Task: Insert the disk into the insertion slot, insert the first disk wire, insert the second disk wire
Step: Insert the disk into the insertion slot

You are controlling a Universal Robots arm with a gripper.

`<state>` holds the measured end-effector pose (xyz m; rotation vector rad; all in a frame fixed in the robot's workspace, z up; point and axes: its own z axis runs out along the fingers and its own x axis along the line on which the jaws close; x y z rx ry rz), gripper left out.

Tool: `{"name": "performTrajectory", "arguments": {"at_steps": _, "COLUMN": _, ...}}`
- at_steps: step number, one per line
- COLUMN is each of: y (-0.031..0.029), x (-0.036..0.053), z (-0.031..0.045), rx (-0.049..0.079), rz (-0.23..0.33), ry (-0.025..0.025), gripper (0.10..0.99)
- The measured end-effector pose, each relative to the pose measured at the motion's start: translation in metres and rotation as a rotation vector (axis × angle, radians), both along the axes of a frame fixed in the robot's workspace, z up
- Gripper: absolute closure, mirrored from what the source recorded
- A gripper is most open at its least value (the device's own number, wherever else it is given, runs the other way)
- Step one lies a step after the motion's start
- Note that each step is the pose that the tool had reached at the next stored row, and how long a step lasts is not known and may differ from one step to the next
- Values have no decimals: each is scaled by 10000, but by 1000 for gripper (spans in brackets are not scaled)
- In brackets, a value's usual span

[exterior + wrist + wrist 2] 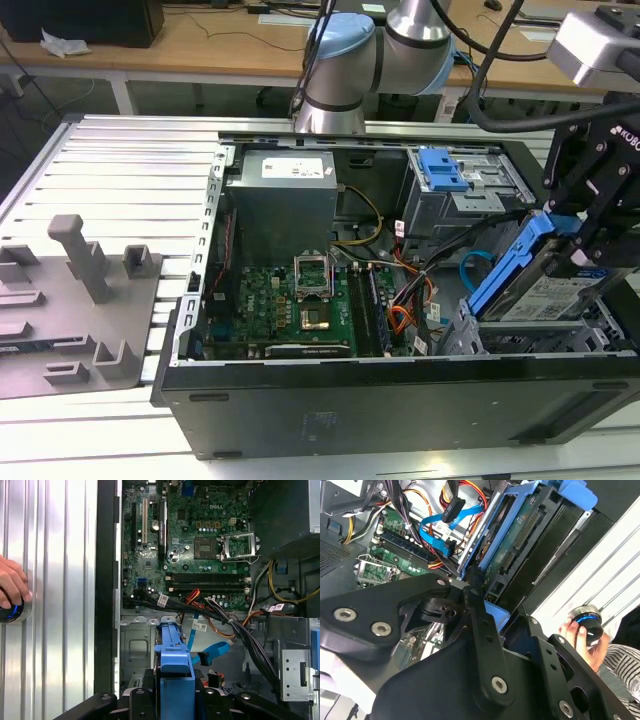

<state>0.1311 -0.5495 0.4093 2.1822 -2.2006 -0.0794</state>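
— Ribbed aluminium counter (110,160), what does it carry?
— One open black computer case (400,400). At the exterior view's right, the black pincer (575,240) pinches the flat silver hard drive in its bright blue carrier (540,295), held tilted above the low perforated silver drive cage (462,330), not seated.
— Wires?
— The orange, red and black wire bundle (403,320) and the thin light-blue cable (472,265) lie loose near the cage, neither plugged into the drive. Judged: insertion under way, both wire steps outstanding.

One disk (556,294), one insertion slot (134,647), one blue cable (215,652), one hand (10,585)
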Motion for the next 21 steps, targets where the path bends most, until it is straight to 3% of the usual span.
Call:
{"name": "performTrajectory", "arguments": {"at_steps": 3, "y": 0, "x": 0, "z": -3, "rx": 0, "rz": 0, "ry": -1, "gripper": 710}}
{"name": "performTrajectory", "arguments": {"at_steps": 4, "y": 0, "x": 0, "z": -4, "rx": 1, "rz": 0, "ry": 0, "gripper": 647}}
{"name": "performTrajectory", "arguments": {"at_steps": 11, "y": 0, "x": 0, "z": -11, "rx": 1, "rz": 0, "ry": 0, "gripper": 659}}
{"name": "performTrajectory", "arguments": {"at_steps": 14, "y": 0, "x": 0, "z": -16, "rx": 0, "rz": 0, "ry": -1, "gripper": 851}}
{"name": "performTrajectory", "arguments": {"at_steps": 15, "y": 0, "x": 0, "z": -17, "rx": 1, "rz": -1, "ry": 0, "gripper": 969}}
{"name": "performTrajectory", "arguments": {"at_steps": 21, "y": 0, "x": 0, "z": -24, "rx": 0, "rz": 0, "ry": 0, "gripper": 980}}
